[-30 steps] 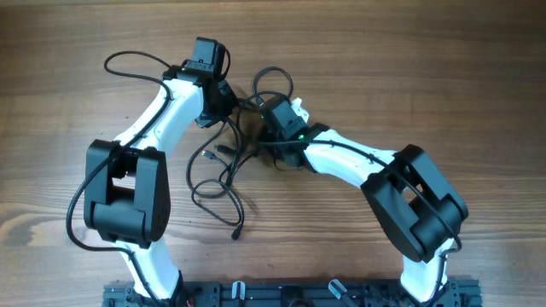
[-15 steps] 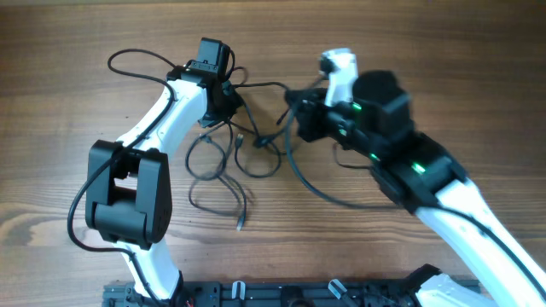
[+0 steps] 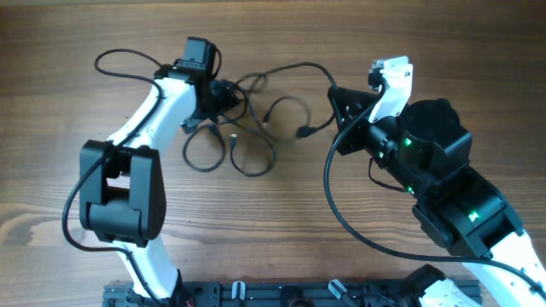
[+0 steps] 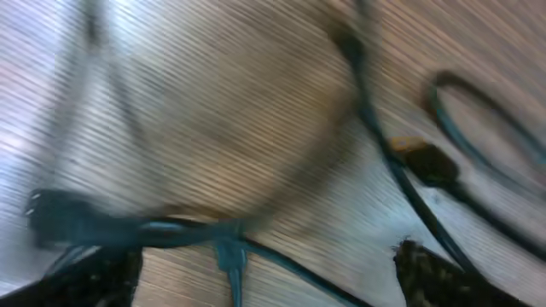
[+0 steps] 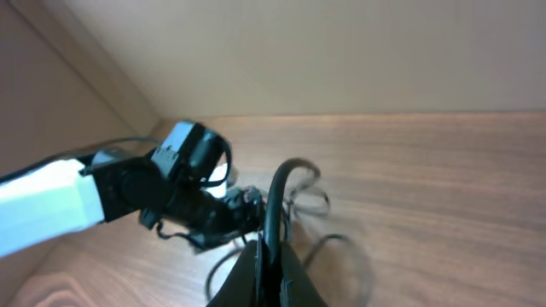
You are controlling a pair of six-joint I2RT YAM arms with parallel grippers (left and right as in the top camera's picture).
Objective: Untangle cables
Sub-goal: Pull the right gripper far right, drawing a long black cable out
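Wood-grain counter fills the scene. High over it (well off the surface) the right end effector is pinched tight on one cable, which trails away in a long arc. Down low, the left end effector has its jaws spread wide, gripping nothing, over the other cables lying in loose loops.

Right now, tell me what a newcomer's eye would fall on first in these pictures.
The right arm looms large on the overhead view's right, its right hand shut on one black cable that arcs up off the table. At upper centre the other cables lie in loose loops on the wood, the open left hand just above them.
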